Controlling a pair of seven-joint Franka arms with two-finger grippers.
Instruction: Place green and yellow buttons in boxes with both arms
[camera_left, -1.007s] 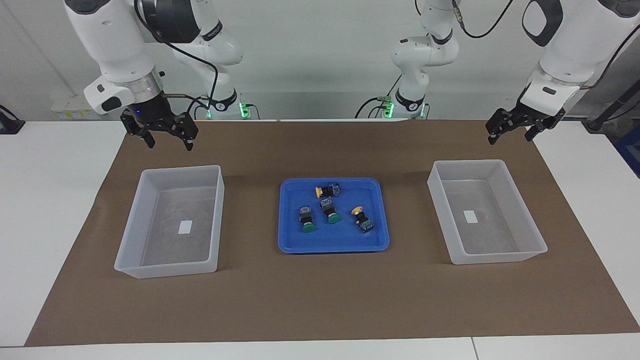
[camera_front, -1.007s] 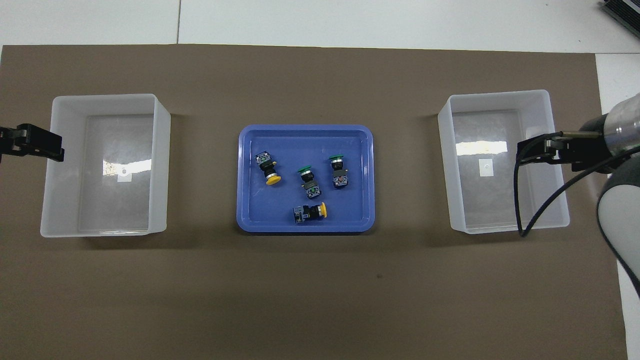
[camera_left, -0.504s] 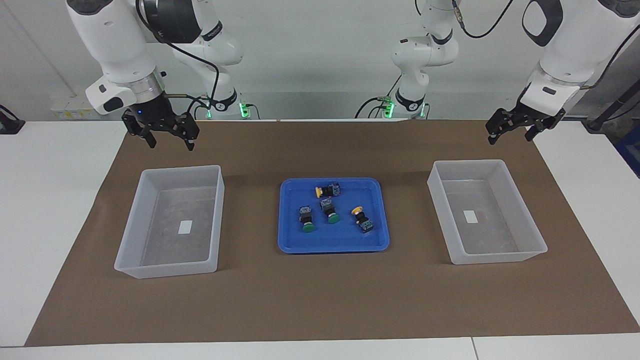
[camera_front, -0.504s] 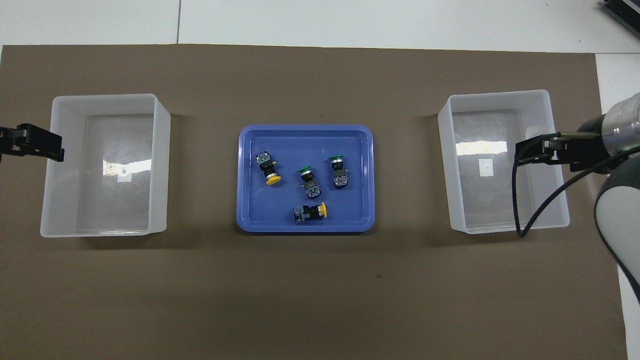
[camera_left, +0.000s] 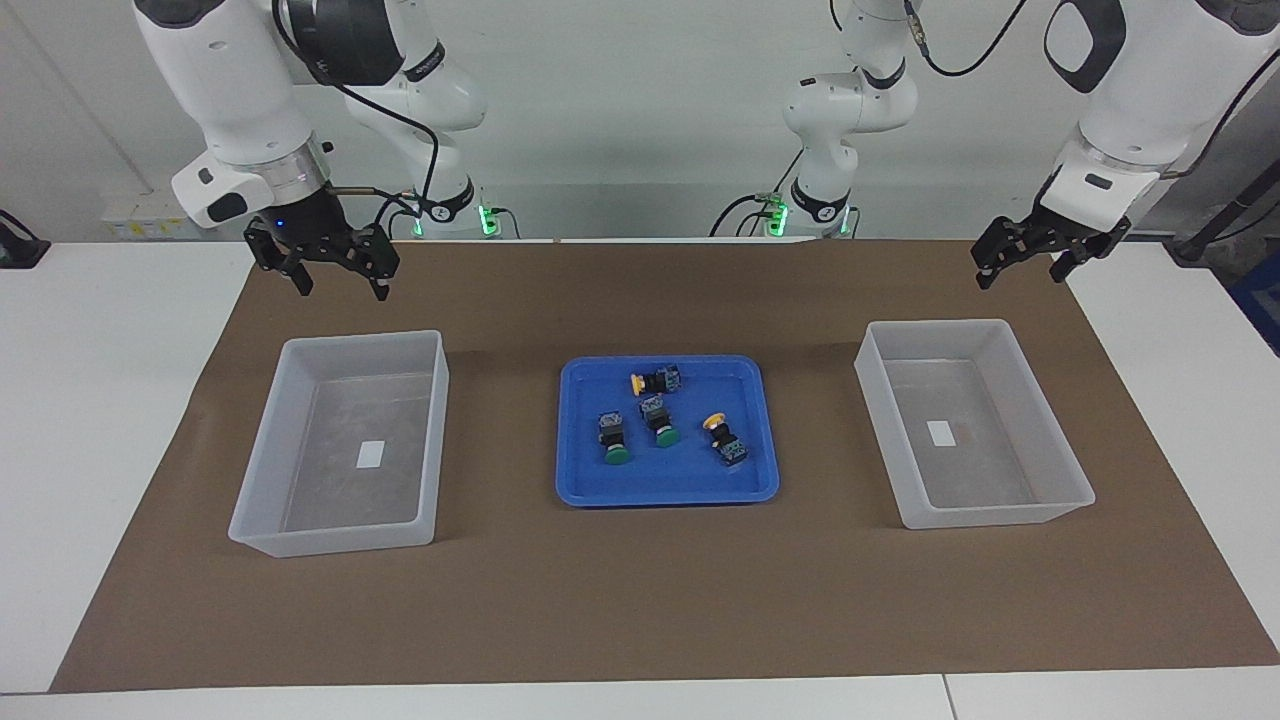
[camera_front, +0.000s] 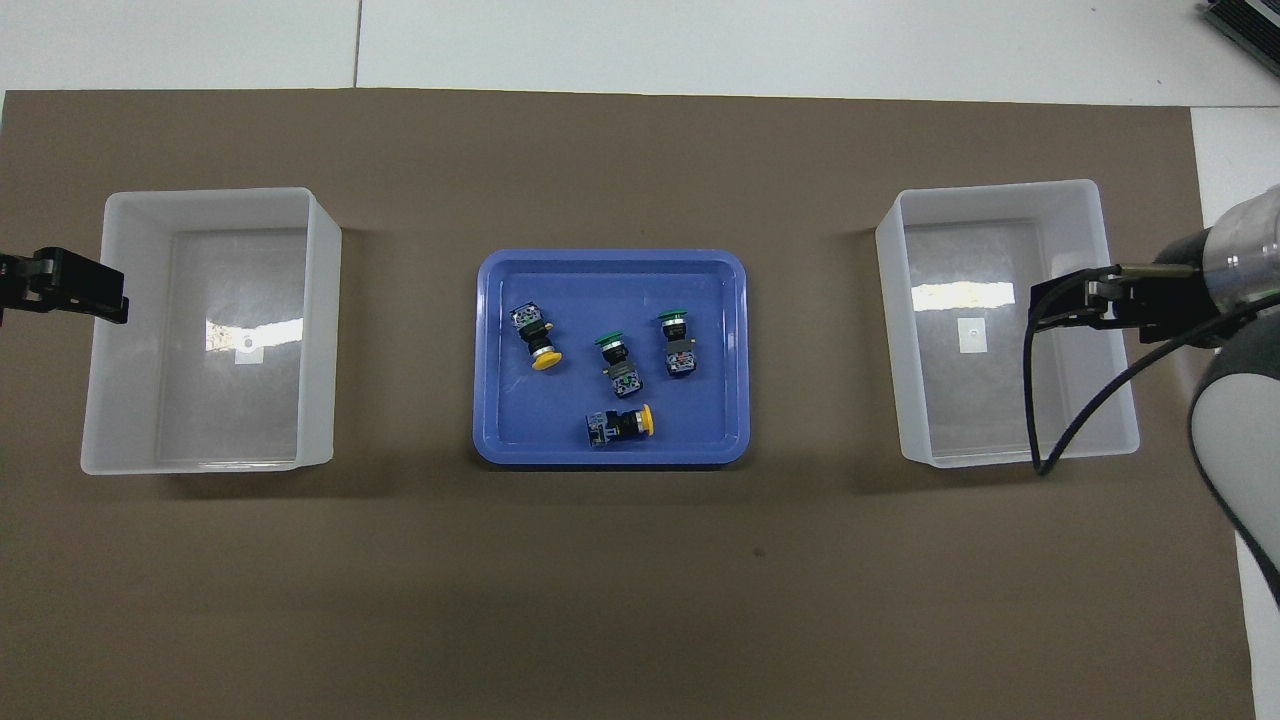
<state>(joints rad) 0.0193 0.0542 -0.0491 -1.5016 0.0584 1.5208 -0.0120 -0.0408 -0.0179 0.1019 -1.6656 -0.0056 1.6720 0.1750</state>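
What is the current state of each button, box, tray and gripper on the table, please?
Green buttons: lying on their sides in the tray.
Yellow buttons: lying in the tray too.
Blue tray: holds all four buttons.
Box at right arm's end: empty.
Box at left arm's end: empty.
Right gripper: open, raised, holding nothing.
Left gripper: open, raised, holding nothing.

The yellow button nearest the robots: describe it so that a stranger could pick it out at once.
Find the blue tray midway between the two clear boxes. Of its four buttons, this yellow button lies closest to the tray's robot-side rim. It lies crosswise, parallel to that rim, unlike the other three.
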